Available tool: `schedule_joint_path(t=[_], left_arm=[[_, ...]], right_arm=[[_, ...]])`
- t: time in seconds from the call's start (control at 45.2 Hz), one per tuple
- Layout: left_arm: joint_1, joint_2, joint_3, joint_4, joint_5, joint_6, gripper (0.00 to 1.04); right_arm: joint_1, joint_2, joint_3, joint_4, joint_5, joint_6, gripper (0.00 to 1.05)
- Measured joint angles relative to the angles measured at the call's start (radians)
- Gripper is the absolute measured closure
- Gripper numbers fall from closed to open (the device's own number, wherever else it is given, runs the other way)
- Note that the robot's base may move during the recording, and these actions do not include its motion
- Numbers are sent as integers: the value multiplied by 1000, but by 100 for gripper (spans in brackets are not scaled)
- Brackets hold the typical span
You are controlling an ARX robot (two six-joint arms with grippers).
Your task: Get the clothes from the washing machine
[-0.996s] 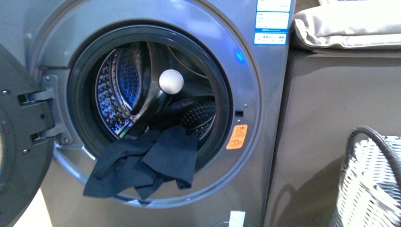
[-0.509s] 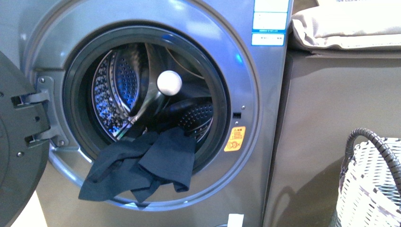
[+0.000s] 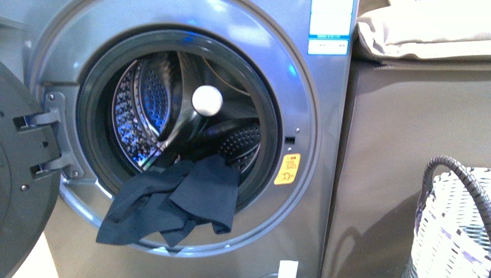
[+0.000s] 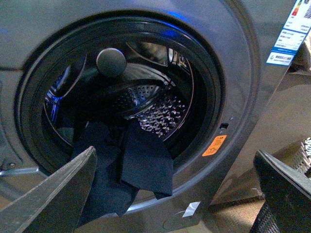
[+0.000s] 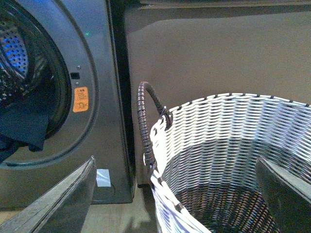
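The grey washing machine [image 3: 324,116] fills the front view with its door [image 3: 23,191] swung open at the left. The dark navy clothes [image 3: 173,200] hang out of the porthole over its lower rim, partly still in the perforated drum [image 3: 142,110]. A white ball [image 3: 206,100] sits in the drum. In the left wrist view the clothes [image 4: 141,162] hang ahead of my open left gripper [image 4: 180,194], apart from its fingers [image 4: 63,194]. My open right gripper [image 5: 180,194] hovers above the woven basket [image 5: 233,141]. Neither gripper shows in the front view.
The white-and-black woven basket [image 3: 457,226] with a dark handle stands right of the machine. A brown cabinet side [image 3: 399,127] stands between them, with a beige cushion [image 3: 422,29] on top. An orange sticker [image 3: 288,168] marks the machine's front.
The front view has shifted slightly, so the machine sits a little further left than a second ago. The clothes hang as before.
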Motion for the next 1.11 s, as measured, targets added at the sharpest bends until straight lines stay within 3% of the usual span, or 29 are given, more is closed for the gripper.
schedule_joint_path(t=[0.576, 1.107], left_arm=[[-159, 592, 470, -29, -84, 89, 6], [-180, 1012, 909, -174, -209, 198, 6]], right_arm=[[0, 0, 0, 0, 0, 0, 7], [0, 0, 0, 0, 0, 0, 7]])
